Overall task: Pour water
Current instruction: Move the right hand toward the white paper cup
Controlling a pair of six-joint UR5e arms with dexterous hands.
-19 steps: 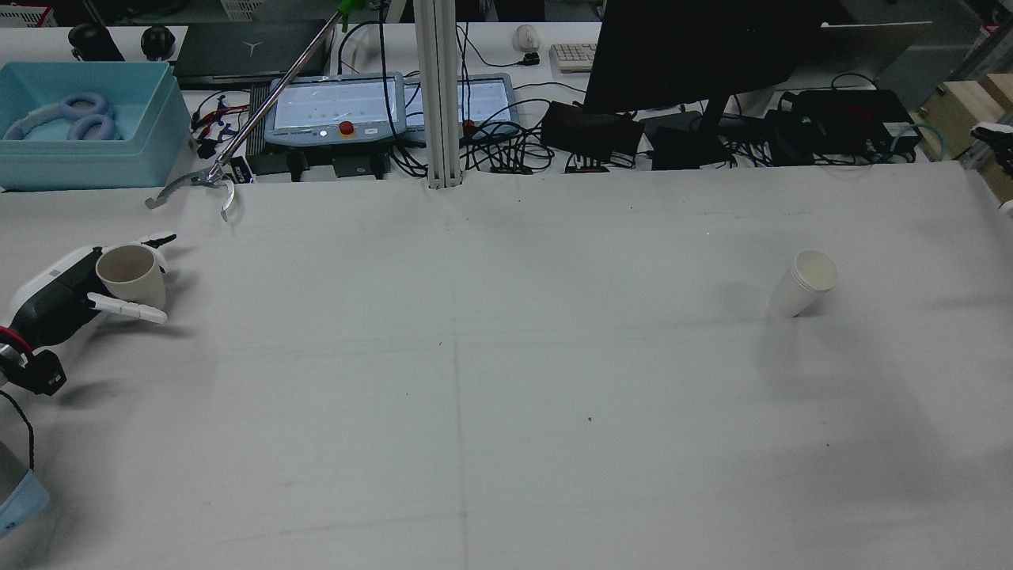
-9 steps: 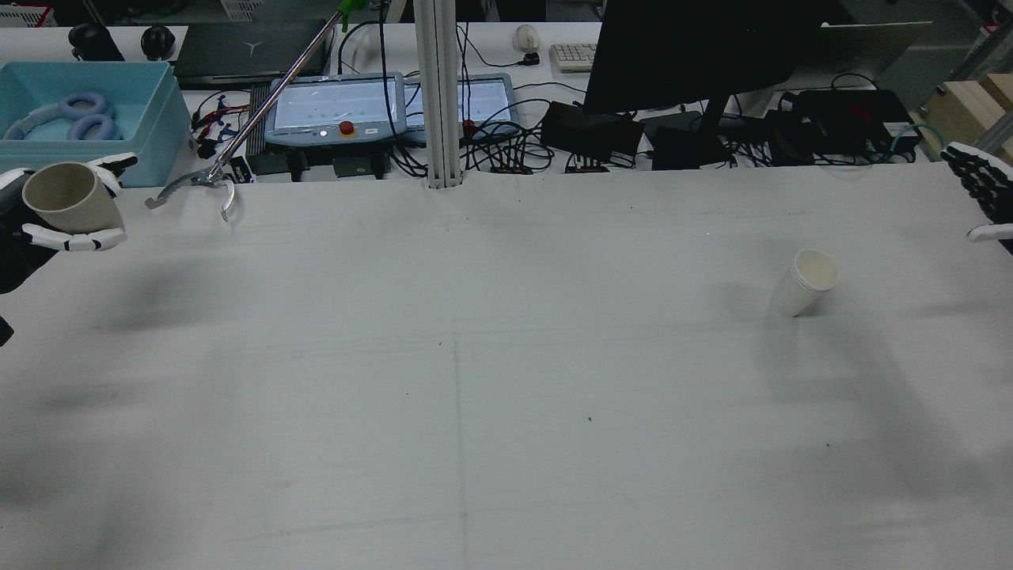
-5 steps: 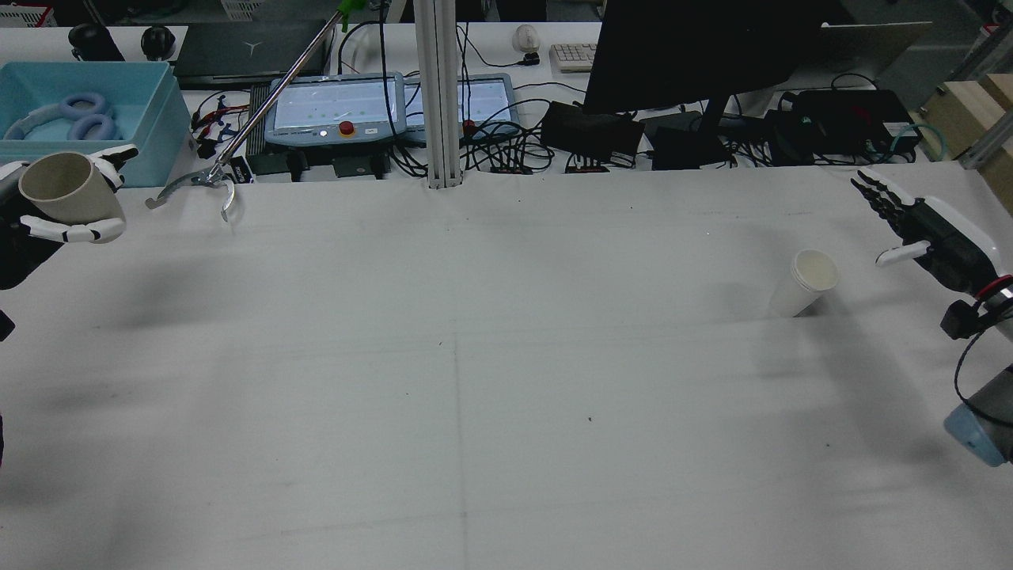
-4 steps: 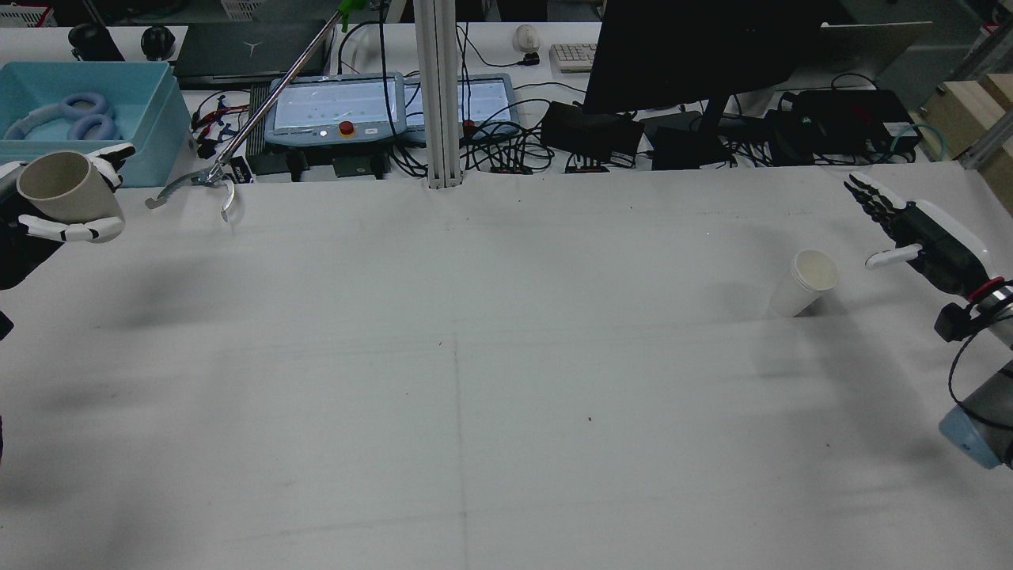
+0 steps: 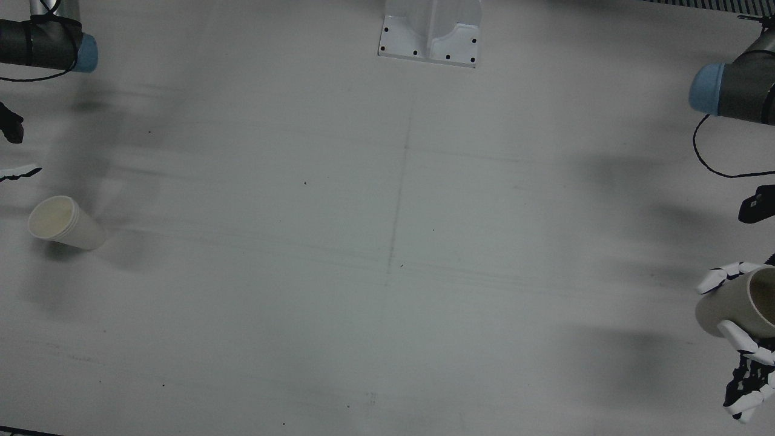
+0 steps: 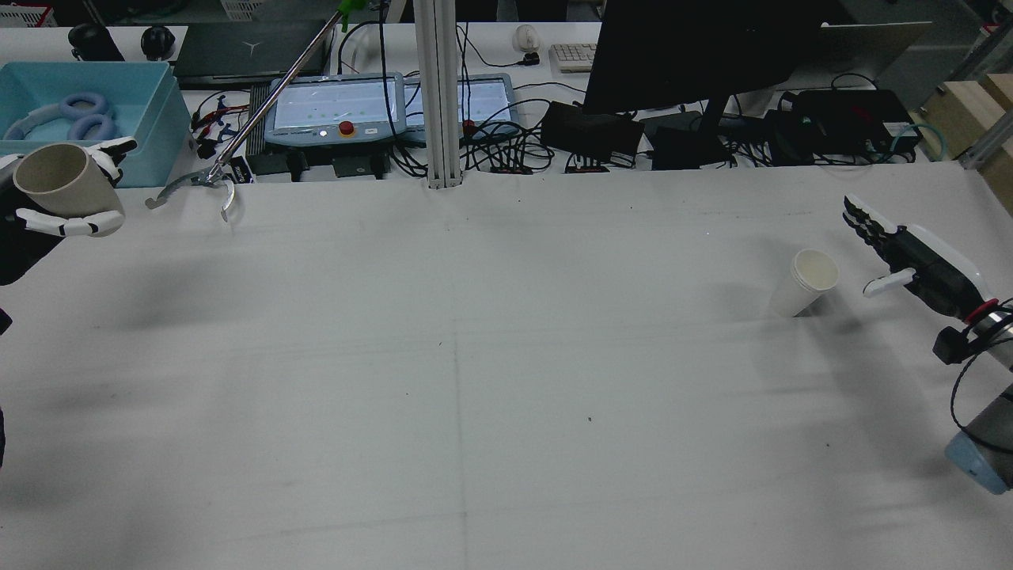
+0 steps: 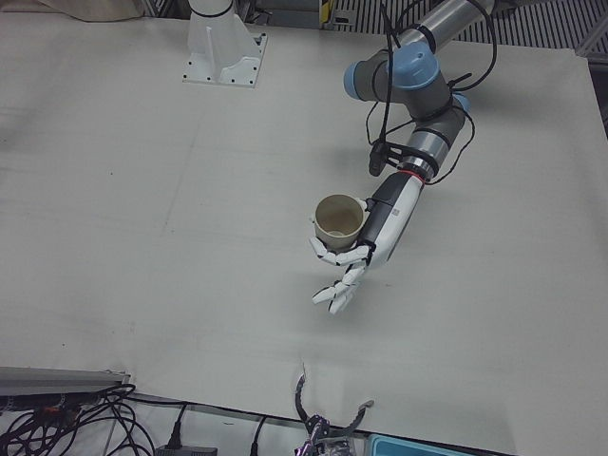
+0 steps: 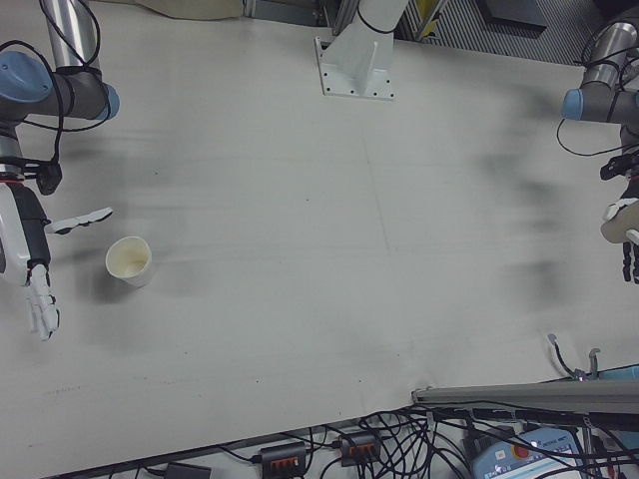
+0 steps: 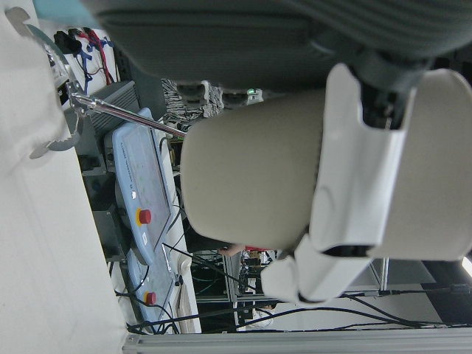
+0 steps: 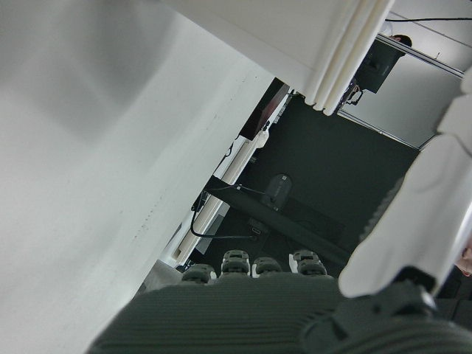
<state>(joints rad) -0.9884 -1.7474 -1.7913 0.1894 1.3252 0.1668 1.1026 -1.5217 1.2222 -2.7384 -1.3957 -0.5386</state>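
Beige cup (image 7: 338, 217) held upright in the left hand (image 7: 366, 242), lifted off the white table (image 6: 475, 380), fingers (image 7: 334, 255) wrapped round its wall; seen in the rear view near the light-blue bin (image 6: 150, 119). White paper cup (image 6: 803, 282) standing upright on the table, well apart from the beige cup, on the table's other half. Right hand (image 6: 910, 253) just beside the paper cup, not touching it, fingers spread wide and straight, holding nothing. Reacher grabber (image 6: 229, 150) lying past the table's far edge, beside two teach pendants (image 6: 388, 107) with red stop buttons. No legible lettering on either cup.
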